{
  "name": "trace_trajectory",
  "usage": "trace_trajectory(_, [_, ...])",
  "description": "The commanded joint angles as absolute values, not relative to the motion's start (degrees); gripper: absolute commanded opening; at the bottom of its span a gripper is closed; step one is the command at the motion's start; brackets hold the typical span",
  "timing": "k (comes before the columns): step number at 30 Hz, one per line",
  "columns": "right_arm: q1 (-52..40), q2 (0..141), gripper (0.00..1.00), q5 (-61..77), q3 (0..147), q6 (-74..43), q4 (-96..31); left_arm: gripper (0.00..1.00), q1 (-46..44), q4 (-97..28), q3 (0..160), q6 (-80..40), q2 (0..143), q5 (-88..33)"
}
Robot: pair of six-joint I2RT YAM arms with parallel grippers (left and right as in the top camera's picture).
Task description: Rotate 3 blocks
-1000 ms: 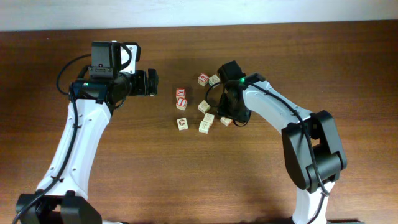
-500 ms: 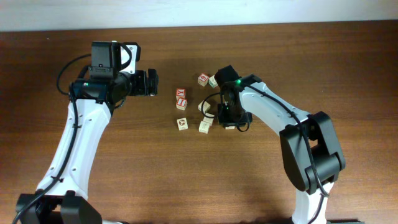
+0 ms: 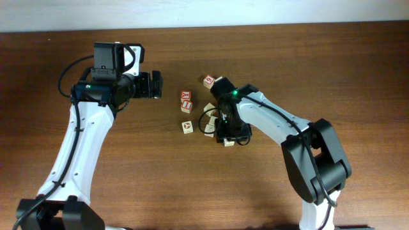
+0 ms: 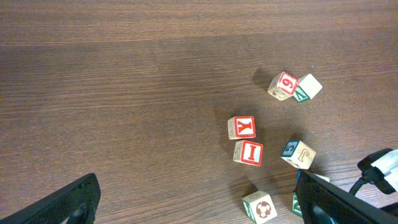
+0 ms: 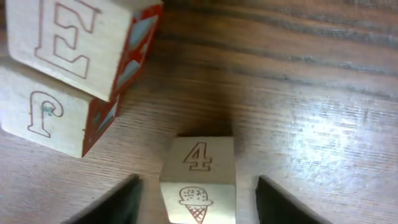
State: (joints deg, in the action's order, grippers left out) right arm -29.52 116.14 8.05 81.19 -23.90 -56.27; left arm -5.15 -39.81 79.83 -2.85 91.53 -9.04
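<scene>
Seen from overhead, the right arm (image 3: 262, 118) hid its own fingertips and covered part of the blocks (image 3: 209, 130) near the table's middle; their letters were too small to read. The right wrist view cut the E block (image 5: 68, 37) at the top edge and the 4 block (image 5: 199, 180) at the bottom, beside blurred right fingers (image 5: 106, 205). The left fingers (image 4: 56, 202) were cropped at the bottom edge.

The left arm stretches toward the middle, the left gripper (image 3: 157, 85) tilted downward with fingers (image 4: 71, 200) spread wide. The right arm bends inward, the right gripper (image 3: 227, 134) pointing straight down, fingers (image 5: 118, 200) parted.
</scene>
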Motion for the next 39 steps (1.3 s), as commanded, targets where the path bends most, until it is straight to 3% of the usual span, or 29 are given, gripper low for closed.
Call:
trace_trajectory(1, [-29.7,114.8,0.67,8.4,83.4,-24.7,-56.4,0.99,-5.2,-39.7,81.0,-2.8,91.9,-9.0])
trace_trajectory(7, [-32.5,115.2,0.66,8.9,90.9,-33.0,-52.0,0.99,-5.2,-39.7,81.0,-2.8,91.9,-9.0])
trace_trajectory(11, [-37.5,118.5,0.60,-2.3,89.0,-47.3,-51.6,0.99,-5.2,-39.8,81.0,-2.8,91.9,-9.0])
trace_trajectory(16, [-38.1,122.1,0.53,-3.3,88.9,-47.5,-50.3,0.99,-5.2,-39.8,81.0,-2.8,91.9,-9.0])
trace_trajectory(21, [-38.2,122.3,0.34,-1.8,88.9,-47.2,-50.8,0.99,-5.2,-39.8,81.0,-2.8,91.9,-9.0])
trace_trajectory(27, [-38.2,121.4,0.27,-0.5,91.1,-43.7,-58.3,0.99,-5.2,-39.8,81.0,-2.8,91.9,-9.0])
trace_trajectory(32, [-38.7,121.4,0.29,-0.7,91.0,-40.7,-60.7,0.99,-5.2,-39.8,81.0,-2.8,91.9,-9.0])
trace_trajectory(35, [-38.6,121.4,0.49,-0.7,91.1,-40.6,-61.6,0.99,-5.2,-39.8,81.0,-2.8,91.9,-9.0])
trace_trajectory(39, [-38.6,121.3,0.55,-0.4,96.2,-36.4,-63.1,0.99,-5.2,-39.8,81.0,-2.8,91.9,-9.0])
